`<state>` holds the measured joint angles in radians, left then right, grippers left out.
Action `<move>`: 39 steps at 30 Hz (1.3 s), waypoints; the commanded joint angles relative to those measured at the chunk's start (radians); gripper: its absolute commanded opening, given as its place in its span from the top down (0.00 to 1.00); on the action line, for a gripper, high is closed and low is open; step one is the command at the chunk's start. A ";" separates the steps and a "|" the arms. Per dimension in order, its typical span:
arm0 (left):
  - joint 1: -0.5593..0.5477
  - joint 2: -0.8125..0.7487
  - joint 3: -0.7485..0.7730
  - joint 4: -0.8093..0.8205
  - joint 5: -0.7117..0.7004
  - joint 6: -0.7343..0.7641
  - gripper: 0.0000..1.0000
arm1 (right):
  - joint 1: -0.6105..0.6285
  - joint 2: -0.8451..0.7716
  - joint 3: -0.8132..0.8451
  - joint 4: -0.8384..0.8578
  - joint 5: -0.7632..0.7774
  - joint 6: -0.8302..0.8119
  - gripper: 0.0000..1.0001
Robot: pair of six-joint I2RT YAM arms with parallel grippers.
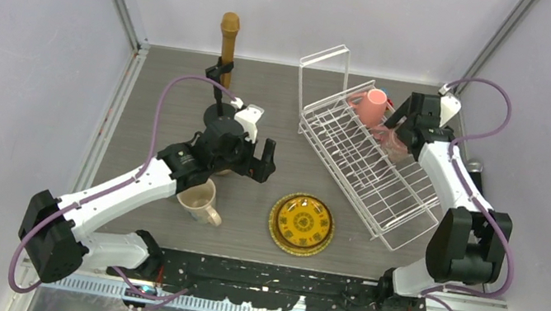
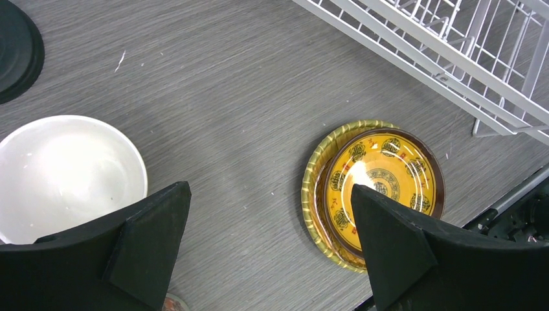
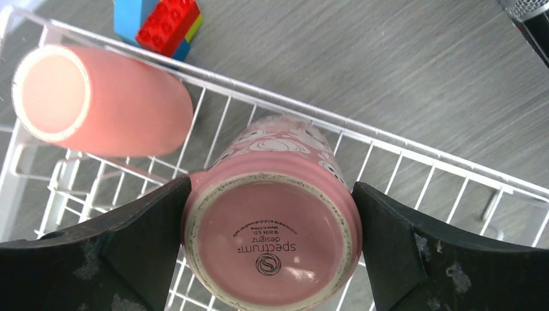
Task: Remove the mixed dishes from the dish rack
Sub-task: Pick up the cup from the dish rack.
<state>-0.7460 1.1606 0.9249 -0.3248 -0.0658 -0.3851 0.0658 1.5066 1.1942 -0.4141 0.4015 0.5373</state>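
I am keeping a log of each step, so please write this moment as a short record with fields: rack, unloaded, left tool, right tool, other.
rack: dish rack holds a plain pink mug and a patterned pink mug
unloaded: yellow patterned plates, stacked, and an upright cream mug, on the table
left tool: open, empty, above the table between mug and plates
right tool: closed on the patterned pink mug's sides, mug in the rack
other: brown microphone at the far side
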 commanded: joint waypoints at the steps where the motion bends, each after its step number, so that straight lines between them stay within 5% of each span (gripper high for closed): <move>1: 0.000 -0.027 -0.005 0.048 0.003 -0.004 0.01 | -0.034 -0.023 0.012 0.093 -0.092 0.035 1.00; 20: 0.000 -0.016 -0.008 0.079 0.014 -0.010 0.01 | -0.141 -0.228 0.004 0.200 -0.263 0.043 0.99; 30: 0.000 0.004 0.008 0.132 0.036 -0.037 0.01 | -0.170 -0.345 -0.072 0.303 -0.574 0.168 1.00; 39: 0.002 0.048 0.040 0.293 0.102 -0.067 0.01 | -0.170 -0.380 -0.222 0.584 -0.808 0.401 1.00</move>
<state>-0.7460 1.1790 0.9176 -0.1783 -0.0235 -0.4282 -0.1020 1.1843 0.9897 -0.1287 -0.2520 0.7723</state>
